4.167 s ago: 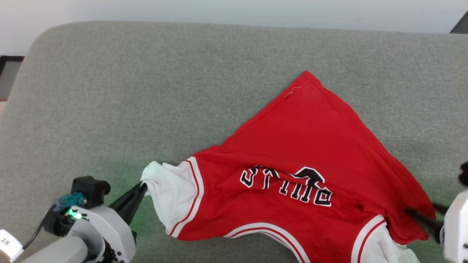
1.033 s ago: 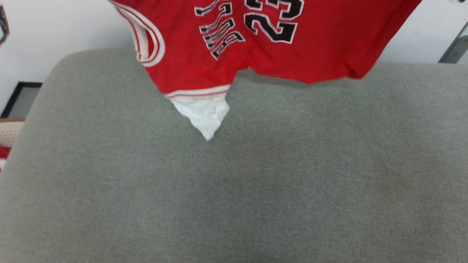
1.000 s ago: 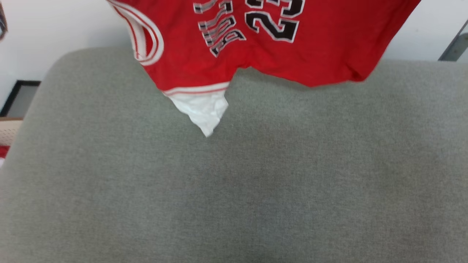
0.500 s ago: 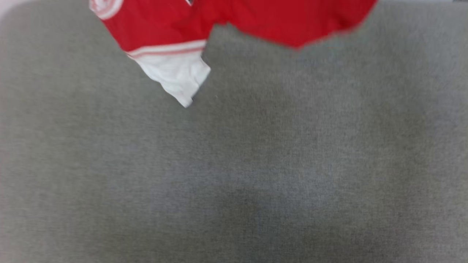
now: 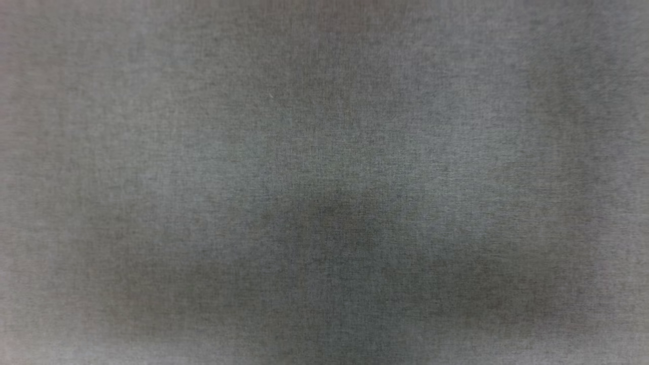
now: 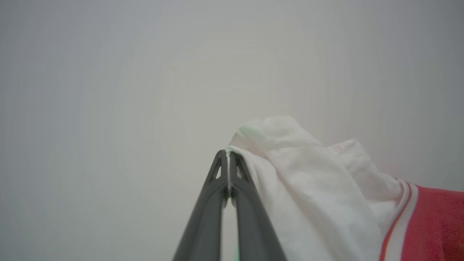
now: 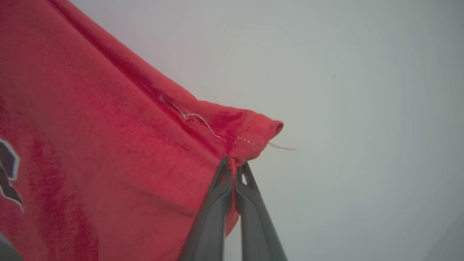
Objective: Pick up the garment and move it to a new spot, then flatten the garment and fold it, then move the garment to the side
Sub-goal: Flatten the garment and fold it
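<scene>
Now, handling: garment (image 6: 431, 224) soft, light, limp, I expect sag and swing between my two holds; edges and corners are the places to pinch
Left gripper (image 6: 228, 154): jaws closed on edge of white sleeve (image 6: 301, 174), cloth draping off to its right
Right gripper (image 7: 233, 166): jaws closed on red hem corner (image 7: 253, 127) by the side seam, loose thread (image 7: 282, 146) there
Look: red body, white sleeve, red-white stripe trim, bit of black-white print
Where: hanging in air off both grippers, pale wall (image 6: 108, 90) behind; blurry grey fabric surface (image 5: 324, 101) in head view

Nothing legible anywhere. Right wrist view: a cut-off scrap of black print (image 7: 8, 174), white-outlined, sits on the red garment (image 7: 108, 152) at the edge, unreadable.
</scene>
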`<state>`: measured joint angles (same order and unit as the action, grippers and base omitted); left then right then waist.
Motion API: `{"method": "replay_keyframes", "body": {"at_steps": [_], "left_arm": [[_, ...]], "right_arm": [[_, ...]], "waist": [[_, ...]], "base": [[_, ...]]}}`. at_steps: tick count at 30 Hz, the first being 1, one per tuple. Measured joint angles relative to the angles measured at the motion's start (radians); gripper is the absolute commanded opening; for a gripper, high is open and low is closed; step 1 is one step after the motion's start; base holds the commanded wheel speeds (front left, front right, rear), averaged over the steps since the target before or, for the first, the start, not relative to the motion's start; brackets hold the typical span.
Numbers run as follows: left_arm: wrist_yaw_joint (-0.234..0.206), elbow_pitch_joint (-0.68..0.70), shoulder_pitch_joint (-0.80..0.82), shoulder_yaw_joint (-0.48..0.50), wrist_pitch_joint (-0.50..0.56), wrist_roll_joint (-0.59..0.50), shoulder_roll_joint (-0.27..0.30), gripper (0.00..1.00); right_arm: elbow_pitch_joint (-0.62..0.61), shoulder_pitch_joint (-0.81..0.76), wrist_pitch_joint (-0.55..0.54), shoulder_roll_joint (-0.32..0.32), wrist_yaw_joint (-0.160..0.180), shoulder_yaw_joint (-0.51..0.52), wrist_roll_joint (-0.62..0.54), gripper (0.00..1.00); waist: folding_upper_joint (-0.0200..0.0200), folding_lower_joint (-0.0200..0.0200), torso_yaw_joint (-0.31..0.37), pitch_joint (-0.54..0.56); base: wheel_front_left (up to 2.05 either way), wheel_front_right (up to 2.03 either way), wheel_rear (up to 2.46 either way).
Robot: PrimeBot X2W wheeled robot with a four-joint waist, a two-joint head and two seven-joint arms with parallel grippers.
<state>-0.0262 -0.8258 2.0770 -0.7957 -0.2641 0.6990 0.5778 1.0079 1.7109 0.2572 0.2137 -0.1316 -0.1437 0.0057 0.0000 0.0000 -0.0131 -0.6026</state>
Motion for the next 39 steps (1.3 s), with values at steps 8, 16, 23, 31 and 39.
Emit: {"method": "replay_keyframes", "body": {"at_steps": [8, 16, 23, 31, 39], "left_arm": [[0.093, -0.016, -0.211, 0.068, 0.000, -0.073, -0.022, 0.00], [0.151, -0.136, -0.431, -0.024, 0.088, 0.009, -0.062, 0.00], [0.155, 0.024, -0.680, -0.163, 0.273, 0.179, -0.008, 0.00], [0.154, 0.244, -0.981, -0.246, 0.406, 0.321, 0.133, 0.00], [0.028, 0.554, -1.291, -0.282, 0.440, 0.427, 0.280, 0.00]], "right_arm": [[0.117, -0.071, -0.006, -0.028, 0.000, 0.018, -0.070, 0.00], [0.234, -0.211, -0.065, -0.049, 0.000, -0.088, 0.032, 0.00], [0.224, -0.406, -0.168, -0.056, 0.000, -0.225, 0.212, 0.00], [-0.086, -0.721, -0.354, 0.098, 0.000, -0.432, 0.510, 0.00], [-0.443, -1.043, -0.521, 0.326, 0.000, -0.444, 0.727, 0.00]], "waist": [[0.0000, 0.0000, -0.013, 0.004], [0.0000, 0.0000, -0.036, 0.093], [0.0000, 0.0000, -0.056, 0.186], [0.0000, 0.0000, -0.076, 0.294], [0.0000, 0.0000, -0.093, 0.379]], "base": [[0.00, 0.00, 0.00], [0.00, 0.00, 0.00], [0.00, 0.00, 0.00], [0.00, 0.00, 0.00], [0.00, 0.00, 0.00]]}}
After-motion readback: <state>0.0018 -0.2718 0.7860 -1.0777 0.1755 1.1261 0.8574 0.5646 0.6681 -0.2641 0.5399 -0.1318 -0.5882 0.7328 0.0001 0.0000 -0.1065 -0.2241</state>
